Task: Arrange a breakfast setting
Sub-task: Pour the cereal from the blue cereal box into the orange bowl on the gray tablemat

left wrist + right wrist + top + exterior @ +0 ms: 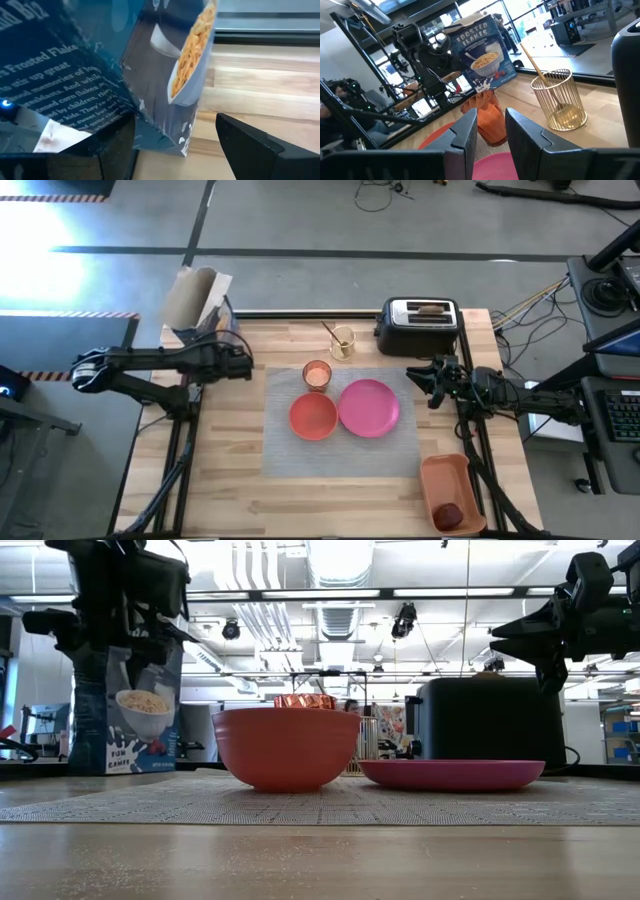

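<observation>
On the grey mat (285, 455) the pink plate (369, 407) and the orange-red bowl (313, 417) rest side by side, with the small orange cup (317, 375) behind them. The gold spoon (536, 66) stands in a gold wire holder (342, 343). A toast slice (432, 308) sticks out of the toaster (418, 327). The dark red fruit (451, 515) lies in the orange tray (452, 485). My left gripper (175, 145) is open at the blue cereal box (125, 75), whose upright corner edge stands between the fingers. My right gripper (491, 125) hovers level right of the plate, narrowly open and holding nothing. My left gripper comes at the cereal box slanting down, level with its upper half. One finger (107, 150) lies close along the box's printed side panel (75, 110); I cannot tell whether it touches. The other finger (260, 145) stands clear of the box. The box stands on the table.
The cereal box (200, 305) stands at the table's far left corner, the toaster at the far right, the tray at the near right corner. Bare wood lies left of the mat and along the near edge.
</observation>
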